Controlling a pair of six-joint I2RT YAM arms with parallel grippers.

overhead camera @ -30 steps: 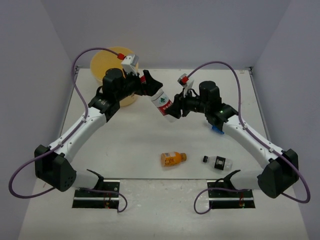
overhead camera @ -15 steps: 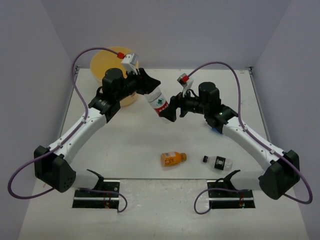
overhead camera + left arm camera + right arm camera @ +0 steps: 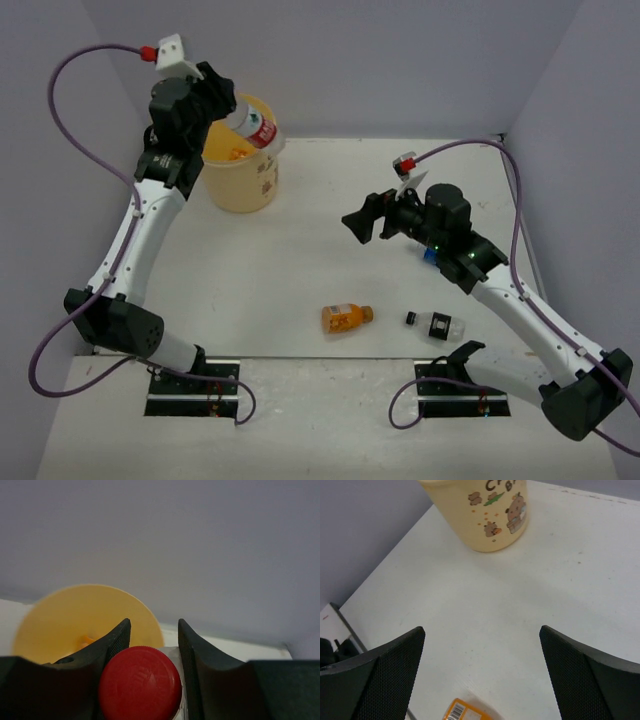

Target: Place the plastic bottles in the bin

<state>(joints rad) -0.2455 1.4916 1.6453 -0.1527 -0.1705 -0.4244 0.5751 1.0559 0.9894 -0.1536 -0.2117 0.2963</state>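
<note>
The left gripper (image 3: 228, 103) pinches a clear red-capped plastic bottle (image 3: 255, 128) over the round pale-yellow plastic bin (image 3: 245, 185) at eleven o'clock. Next, it should let go. The right gripper (image 3: 360, 222) is spread and empty.

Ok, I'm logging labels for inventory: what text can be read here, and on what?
"C" and "B": brown letters on the bin, the rest cut off at the picture's top.
On the orange bottle: a barcode, digits unreadable.
On the red-label bottle and black-label bottle: print too small to read.

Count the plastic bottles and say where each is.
3: red-capped bottle in the left gripper over the bin; orange bottle and black-labelled bottle lying on the table. Others may hide in the bin or under the right arm.
</note>
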